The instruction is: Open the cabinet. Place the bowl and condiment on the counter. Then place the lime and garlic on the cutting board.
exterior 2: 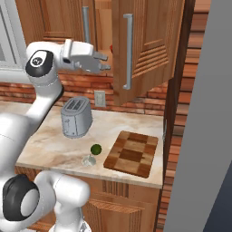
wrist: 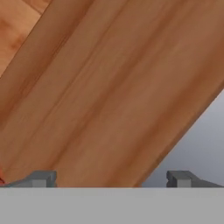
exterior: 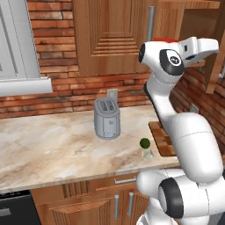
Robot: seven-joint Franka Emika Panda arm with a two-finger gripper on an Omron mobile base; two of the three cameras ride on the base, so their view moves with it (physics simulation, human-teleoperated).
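The gripper [exterior 2: 105,62] is raised at the open wall cabinet [exterior 2: 145,45], its 2 fingers spread wide and holding nothing; the hand view looks close onto a slanted wooden board. A red edge of the bowl [exterior: 166,40] shows inside the cabinet. On the counter [exterior: 52,145], the lime [exterior 2: 96,149] sits near the front edge beside the garlic, left of the cutting board [exterior 2: 132,153] at the right end. The toaster [exterior 2: 76,117] stands toward the back wall.
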